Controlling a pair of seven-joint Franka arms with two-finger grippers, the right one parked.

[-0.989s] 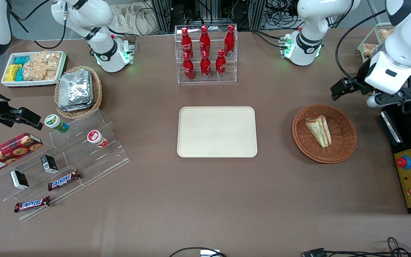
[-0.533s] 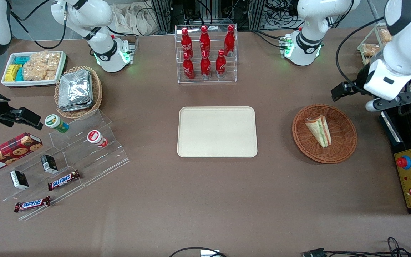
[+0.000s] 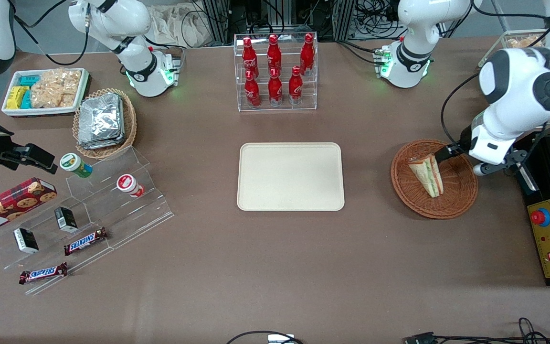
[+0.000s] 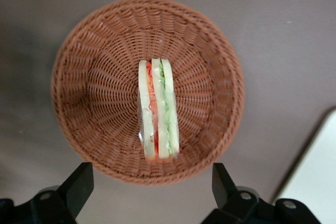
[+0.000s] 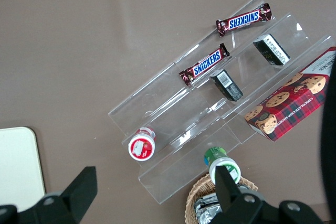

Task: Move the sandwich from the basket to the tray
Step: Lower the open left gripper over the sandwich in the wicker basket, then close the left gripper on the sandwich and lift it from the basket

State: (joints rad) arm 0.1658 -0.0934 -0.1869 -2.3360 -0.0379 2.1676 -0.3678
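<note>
In the round wicker basket (image 3: 434,179), toward the working arm's end of the surface (image 3: 275,267), lies the sandwich (image 3: 427,175), wedge w/ its cut edge up; wrist cam shows green & red-orange filling stripes (image 4: 158,109) between pale bread, clear wrap over it. It sits about mid-basket, touching the weave only. The gripper (image 4: 152,187) hangs above the basket, fingers (image 4: 79,186) spread wide, nothing between them, not touching sandwich or basket rim. In the front view the gripper (image 3: 461,160) shows over the basket's edge that is farther from the camera, one dark fingertip close by the sandwich's broad end.

The tray (image 3: 290,176) is mid-surface, flat, cream-beige, nothing on it, well apart from the basket; a corner of it (image 4: 315,177) shows in the wrist view too. Farther from the front cam than the tray: clear rack of red bottles (image 3: 275,71). Toward the parked arm's end: oval basket w/ foil packets (image 3: 103,122), white dish of snack packets (image 3: 43,91), clear stepped display (image 3: 93,210) w/ Snickers bars (image 3: 85,241), small cups, cookie box (image 3: 10,204).
</note>
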